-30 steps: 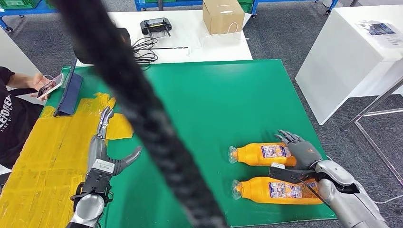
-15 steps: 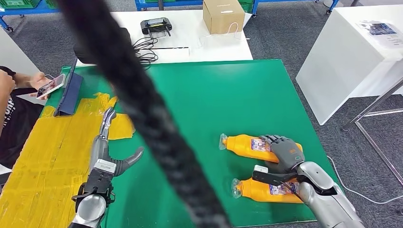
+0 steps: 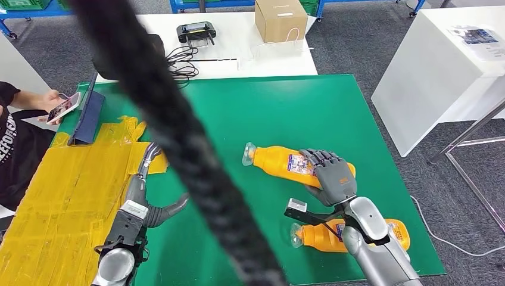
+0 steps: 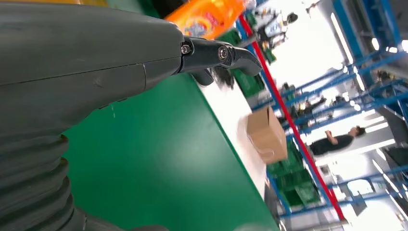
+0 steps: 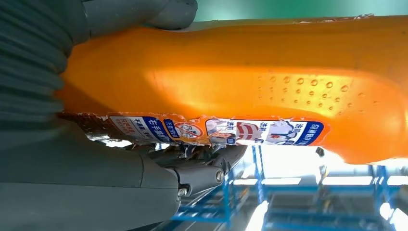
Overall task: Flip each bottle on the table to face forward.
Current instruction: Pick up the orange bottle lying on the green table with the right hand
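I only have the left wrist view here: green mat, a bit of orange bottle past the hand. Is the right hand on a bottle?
Observer: Yes. The right hand grips the farther orange plastic bottle, fingers over its label.
Operator: How many bottles in total?
Observer: Two. A second orange plastic bottle lies nearer the robot, partly behind the right forearm.
Operator: Anyone nearby?
Observer: A person in a black shirt sits at the green table's left edge, holding a phone.
Operator: And the left hand?
Observer: The left hand holds nothing, fingers apart, beside the yellow taped patch.

Grey carpet floor (image 3: 357,53), white tables (image 3: 238,42), blue racks bkgd.
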